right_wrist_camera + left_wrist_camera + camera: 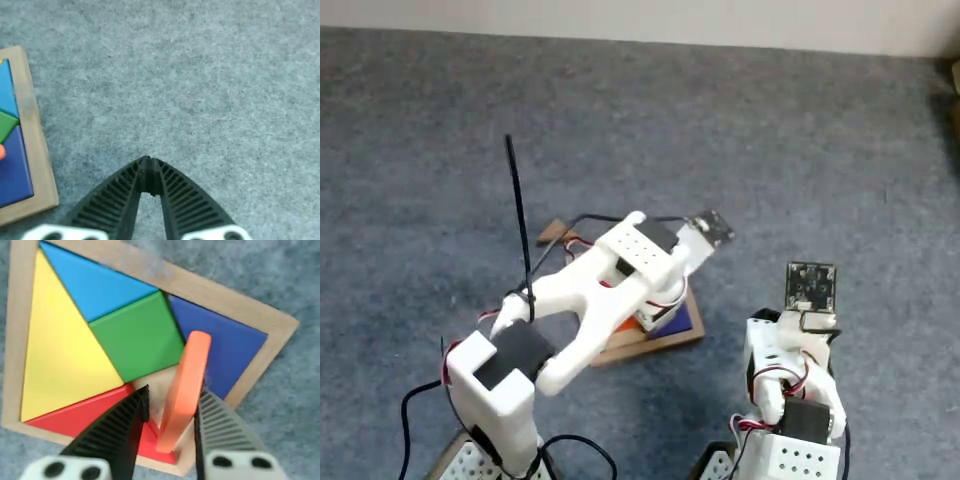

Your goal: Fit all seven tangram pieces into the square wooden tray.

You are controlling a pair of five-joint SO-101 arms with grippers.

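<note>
No lettering, label, brand, number or sign can be read on the square light-wood tray (225, 302), the flat coloured wooden pieces (65, 340) in it, the white plastic arms (620, 290) or the grey carpet (770, 130).

You see the orange piece (186, 385) standing on edge, tilted, at the left gripper (174, 395), over bare wood inside the tray (235, 305). The green square (137, 335), dark blue piece (227, 352) and red triangle (82, 415) lie flat around it, with the yellow triangle (60, 350) and light blue triangle (95, 285) adjoining the green.
</note>
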